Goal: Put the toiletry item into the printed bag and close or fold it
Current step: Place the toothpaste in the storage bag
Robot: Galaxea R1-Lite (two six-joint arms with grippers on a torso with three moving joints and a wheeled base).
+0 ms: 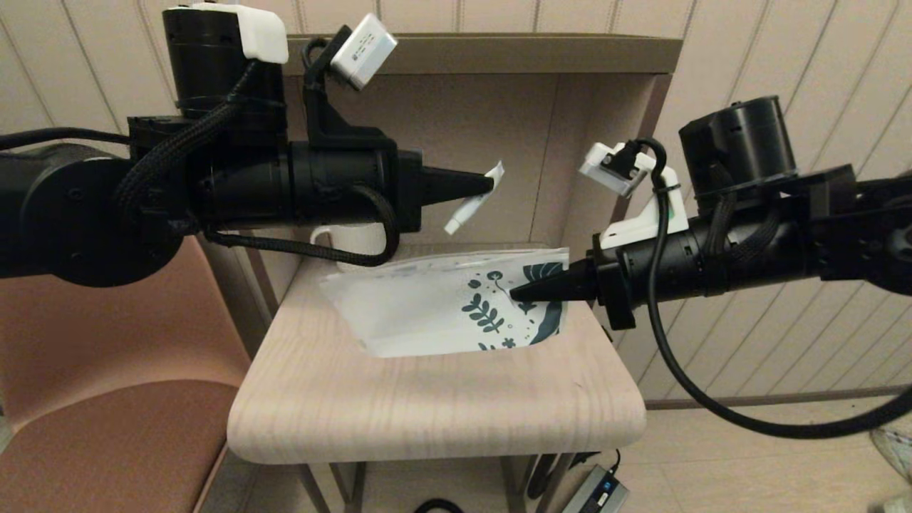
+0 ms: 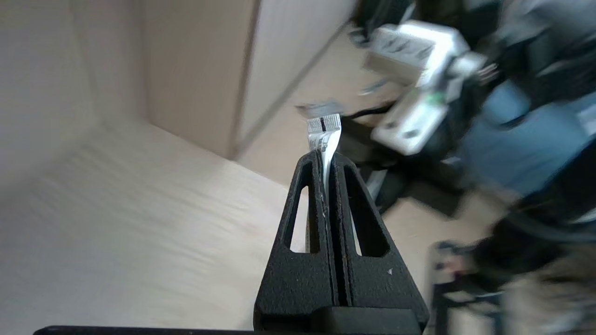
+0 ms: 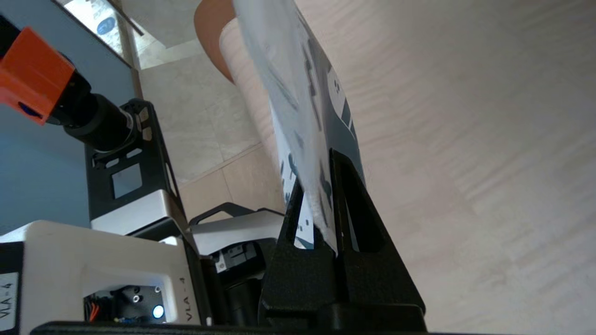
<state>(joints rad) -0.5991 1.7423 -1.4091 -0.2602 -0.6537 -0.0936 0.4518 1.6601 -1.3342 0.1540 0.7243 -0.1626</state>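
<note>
Your left gripper [image 1: 490,184] is pinching the light, slippery toiletry tube [image 1: 472,206] by its crimp; your right gripper [image 1: 514,292] is clamping the limp printed bag [image 1: 427,306] at its leafy end, above the table's [image 1: 427,406] back edge.

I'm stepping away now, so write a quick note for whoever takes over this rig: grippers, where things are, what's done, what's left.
Left gripper: jaws shut on the toiletry tube near its crimped end, held in the air above the printed bag, cap hanging down.
Right gripper: jaws shut on the bag's leaf-print end, lifting it off the small wooden table.
White mug stands behind the bag.
Done: tube picked up, bag gripped.
Left: put the tube into the bag, then close or fold it.
</note>
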